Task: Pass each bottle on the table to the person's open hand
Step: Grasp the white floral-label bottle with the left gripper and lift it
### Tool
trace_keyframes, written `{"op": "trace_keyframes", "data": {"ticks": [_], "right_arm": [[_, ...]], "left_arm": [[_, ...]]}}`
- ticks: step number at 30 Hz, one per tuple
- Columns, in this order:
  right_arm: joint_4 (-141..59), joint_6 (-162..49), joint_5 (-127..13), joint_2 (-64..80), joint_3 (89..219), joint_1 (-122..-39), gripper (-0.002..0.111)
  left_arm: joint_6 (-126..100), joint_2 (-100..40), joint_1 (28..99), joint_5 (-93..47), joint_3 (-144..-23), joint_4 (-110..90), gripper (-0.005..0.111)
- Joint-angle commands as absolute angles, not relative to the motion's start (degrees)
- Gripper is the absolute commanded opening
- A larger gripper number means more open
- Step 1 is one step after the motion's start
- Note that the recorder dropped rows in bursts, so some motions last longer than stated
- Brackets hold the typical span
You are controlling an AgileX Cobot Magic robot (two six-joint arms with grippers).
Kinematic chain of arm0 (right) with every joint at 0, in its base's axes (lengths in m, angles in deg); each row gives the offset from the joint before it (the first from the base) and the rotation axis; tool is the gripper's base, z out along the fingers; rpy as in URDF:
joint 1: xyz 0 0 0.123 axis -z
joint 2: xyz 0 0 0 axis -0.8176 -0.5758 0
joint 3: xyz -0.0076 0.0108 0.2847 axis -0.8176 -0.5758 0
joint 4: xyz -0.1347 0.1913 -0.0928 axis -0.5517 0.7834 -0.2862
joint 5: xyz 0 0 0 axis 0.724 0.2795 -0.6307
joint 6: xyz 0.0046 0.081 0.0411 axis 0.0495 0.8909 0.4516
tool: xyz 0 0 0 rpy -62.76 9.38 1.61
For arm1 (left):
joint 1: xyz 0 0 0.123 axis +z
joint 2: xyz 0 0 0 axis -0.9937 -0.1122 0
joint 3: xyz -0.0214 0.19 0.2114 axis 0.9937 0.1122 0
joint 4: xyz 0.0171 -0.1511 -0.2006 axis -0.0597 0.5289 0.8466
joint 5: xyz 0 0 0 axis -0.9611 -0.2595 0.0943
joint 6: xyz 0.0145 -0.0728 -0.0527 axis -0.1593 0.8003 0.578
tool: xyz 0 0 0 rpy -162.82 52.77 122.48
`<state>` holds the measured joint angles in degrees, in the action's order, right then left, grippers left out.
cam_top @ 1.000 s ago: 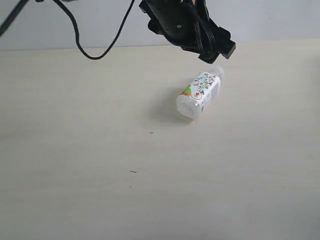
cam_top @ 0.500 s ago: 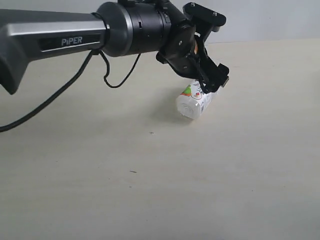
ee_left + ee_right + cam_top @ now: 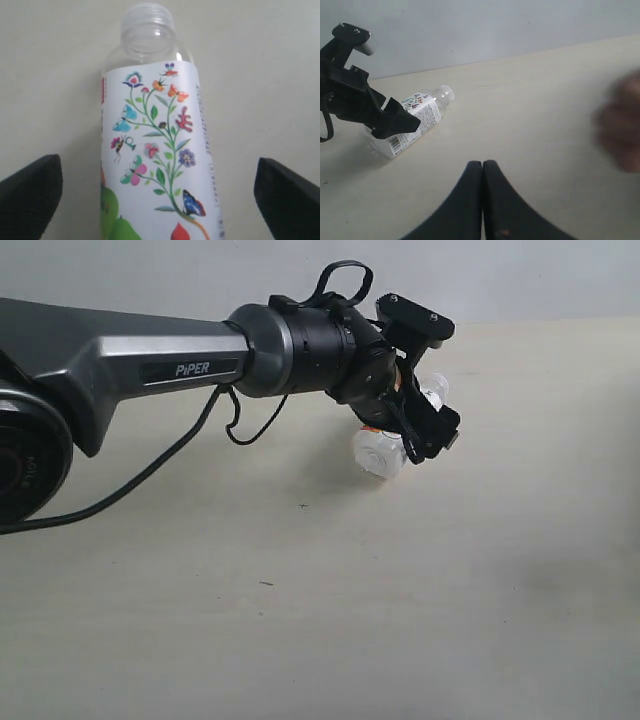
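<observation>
The bottle lies on its side on the pale worktop, a small clear plastic one with a flowered white-and-green label and a pale cap. You should expect it to be light, and from the clear neck it looks close to empty. Its walls are probably thin enough to dent if you squeeze hard, the label is likely smooth and a little slick, and the round body will roll if you nudge it from one side only. Take it across the labelled middle of the body, not at the narrow neck, and close gently and evenly. The left pincer stands spread wide over it, with the bottle centred between the two dark fingers. There is a clear gap of worktop on each side, so nothing is touching it yet. The cap points away from the wrist. The right pincer is pressed together and holds nothing, well apart from the bottle. A blurred shape at the edge of the right wrist view may be the person's hand; you cannot tell whether it is open.
</observation>
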<state>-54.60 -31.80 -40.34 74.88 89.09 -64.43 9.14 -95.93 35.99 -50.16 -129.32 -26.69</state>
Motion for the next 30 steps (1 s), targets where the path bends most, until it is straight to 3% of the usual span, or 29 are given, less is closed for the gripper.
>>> {"op": "trace_keyframes", "data": {"ticks": [1,17,21,23,26,30], "right_arm": [[-54.6,-31.9,-40.9,74.5,88.8,-64.1,0.0],[-54.6,-31.9,-40.9,74.5,88.8,-64.1,0.0],[-54.6,-31.9,-40.9,74.5,88.8,-64.1,0.0],[-54.6,-31.9,-40.9,74.5,88.8,-64.1,0.0],[-54.6,-31.9,-40.9,74.5,88.8,-64.1,0.0],[-54.6,-31.9,-40.9,74.5,88.8,-64.1,0.0]], "left_arm": [[9.4,-97.3,36.3,-49.5,-129.4,-27.1,0.1],[9.3,-98.3,36.3,-50.5,-129.4,-27.1,0.096],[9.3,-98.3,36.3,-51.1,-129.4,-27.1,0.068],[9.3,-98.3,36.3,-51.1,-129.4,-27.1,0.046],[9.3,-98.1,36.3,-51.3,-129.4,-27.2,0.005],[9.2,-97.1,36.3,-52.5,-129.4,-27.6,0.001]]}}
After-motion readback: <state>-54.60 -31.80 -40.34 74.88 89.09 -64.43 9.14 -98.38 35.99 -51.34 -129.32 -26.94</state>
